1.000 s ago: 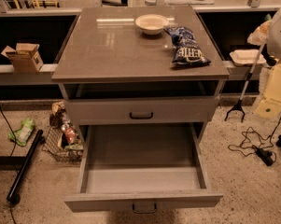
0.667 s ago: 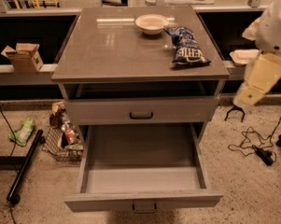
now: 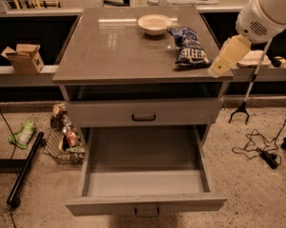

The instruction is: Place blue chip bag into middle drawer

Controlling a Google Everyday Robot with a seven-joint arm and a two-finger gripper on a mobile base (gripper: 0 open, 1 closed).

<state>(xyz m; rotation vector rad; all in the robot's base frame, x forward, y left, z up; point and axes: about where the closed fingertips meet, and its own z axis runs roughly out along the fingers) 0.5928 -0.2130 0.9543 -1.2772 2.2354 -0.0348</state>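
Middle drawer (image 3: 145, 182): pulled open, floor showing.
Blue chip bag (image 3: 189, 46): on cabinet top (image 3: 114, 51), 4 o'clock of white bowl (image 3: 154, 23).
Gripper (image 3: 219, 68): 3 o'clock of bag; grip state cannot be told.

Robot test lab, speckled concrete floor (image 3: 256, 194), loose black cables (image 3: 259, 149), brown cardboard box (image 3: 24, 58) on a ledge (image 3: 9, 76), cream two-finger gripper (image 3: 219, 69) at the grey cabinet top (image 3: 114, 51)'s right edge.

Dim warm light; cabinet top (image 3: 114, 46) glare; pale hand (image 3: 218, 66) bright at right.
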